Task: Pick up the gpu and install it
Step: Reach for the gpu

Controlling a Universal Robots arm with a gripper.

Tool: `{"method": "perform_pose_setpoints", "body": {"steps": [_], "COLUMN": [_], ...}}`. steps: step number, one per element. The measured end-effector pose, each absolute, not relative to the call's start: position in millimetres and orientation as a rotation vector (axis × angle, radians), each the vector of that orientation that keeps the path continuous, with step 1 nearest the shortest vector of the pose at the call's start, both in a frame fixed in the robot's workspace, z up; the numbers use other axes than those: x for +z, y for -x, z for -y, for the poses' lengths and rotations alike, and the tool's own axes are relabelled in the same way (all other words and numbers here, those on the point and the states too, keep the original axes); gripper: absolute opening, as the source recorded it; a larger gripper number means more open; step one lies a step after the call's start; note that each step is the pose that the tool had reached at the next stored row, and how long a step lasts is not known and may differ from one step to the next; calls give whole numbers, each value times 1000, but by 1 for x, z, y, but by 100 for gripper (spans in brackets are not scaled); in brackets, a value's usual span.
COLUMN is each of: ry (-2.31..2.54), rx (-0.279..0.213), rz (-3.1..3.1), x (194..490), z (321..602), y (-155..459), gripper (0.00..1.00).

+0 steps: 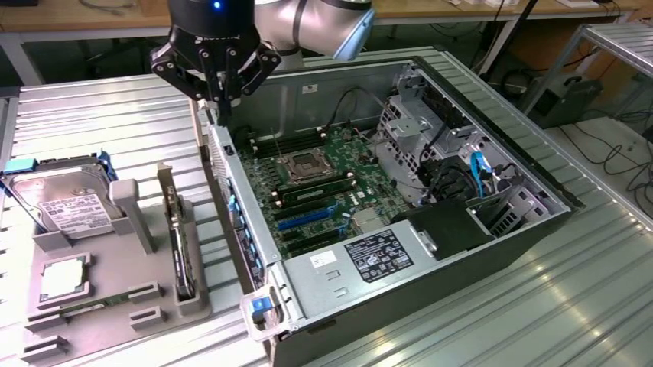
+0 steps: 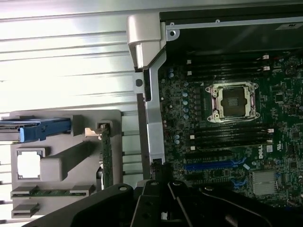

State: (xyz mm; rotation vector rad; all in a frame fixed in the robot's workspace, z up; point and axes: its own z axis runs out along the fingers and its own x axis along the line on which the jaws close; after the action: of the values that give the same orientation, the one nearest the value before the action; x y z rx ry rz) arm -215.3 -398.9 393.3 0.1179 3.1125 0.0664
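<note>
Hand (image 1: 216, 100) clenched, over computer case (image 1: 318, 92) edge, graphics card (image 1: 182, 238) upright in grey tray (image 1: 102, 252) below, to one side

The motherboard (image 2: 222, 156) bears a DELL logo.

Shows black on the gripper (image 1: 216, 103) and dark on the gpu (image 1: 183, 252). Green across the motherboard (image 1: 316, 187), with one bright blue slot (image 1: 306, 220). Silver with a white label on the hard drive (image 1: 63, 202), blue at its bracket (image 1: 21, 167). Plain grey on the tray (image 1: 107, 264); ribbed silver stripes over the table (image 1: 102, 115).
</note>
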Motion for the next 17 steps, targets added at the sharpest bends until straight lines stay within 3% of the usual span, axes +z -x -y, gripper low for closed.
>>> {"method": "perform_pose_setpoints", "body": {"steps": [17], "ry": [-118], "rx": [66], "rz": [-3112], "x": [393], "z": [399], "y": [227], "gripper": [11]}}
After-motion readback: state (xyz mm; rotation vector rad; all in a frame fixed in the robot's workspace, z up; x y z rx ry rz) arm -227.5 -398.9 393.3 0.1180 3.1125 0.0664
